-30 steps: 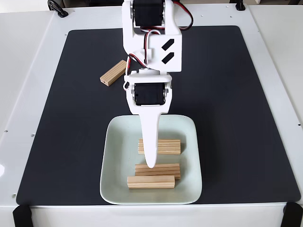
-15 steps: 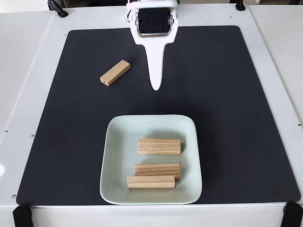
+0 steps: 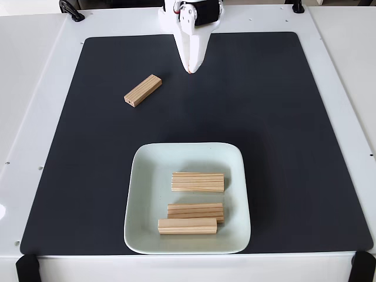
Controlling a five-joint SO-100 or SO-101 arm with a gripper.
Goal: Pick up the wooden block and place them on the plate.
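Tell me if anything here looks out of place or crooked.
One light pine block lies alone, angled, on the black mat, apart from the three on the pale mint square plate. The lowest two plate blocks touch or overlap. Nothing looks spilled or damaged.

Blocks light pine with darker striped grain: three on the plate, one on the mat. Plate pale mint-white, glossy. Mat plain black. Worktop white. Gripper white, black motor.
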